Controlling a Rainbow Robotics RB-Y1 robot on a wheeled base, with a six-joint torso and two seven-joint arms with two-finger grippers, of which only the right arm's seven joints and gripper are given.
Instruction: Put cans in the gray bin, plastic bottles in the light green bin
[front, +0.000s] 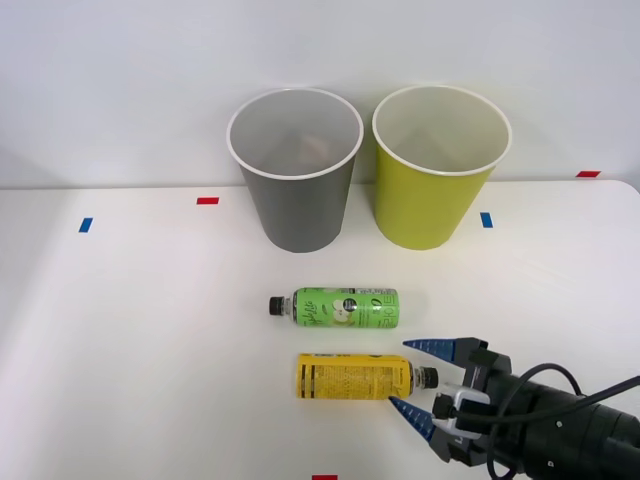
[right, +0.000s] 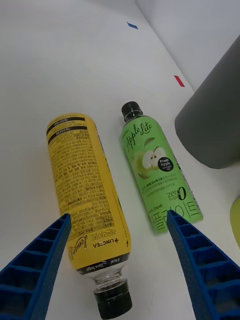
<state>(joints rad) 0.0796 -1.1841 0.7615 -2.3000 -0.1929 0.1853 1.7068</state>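
yellow bottle (front: 353, 376) | cap end straddled by wide-open gripper (front: 421, 379) | probably better grabbed further in, mid-label, before lime bin (front: 436, 170)

We see the right gripper (front: 421, 378) spread open at the capped end of the yellow bottle (front: 352, 376), lying on the bench (front: 140, 340). The green bottle (front: 345, 307) lies just behind it, a narrow strip of bare bench between them. Further back, the gray bin (front: 297, 205) and light green bin (front: 430, 200) stand close together, mouths open and unobstructed.
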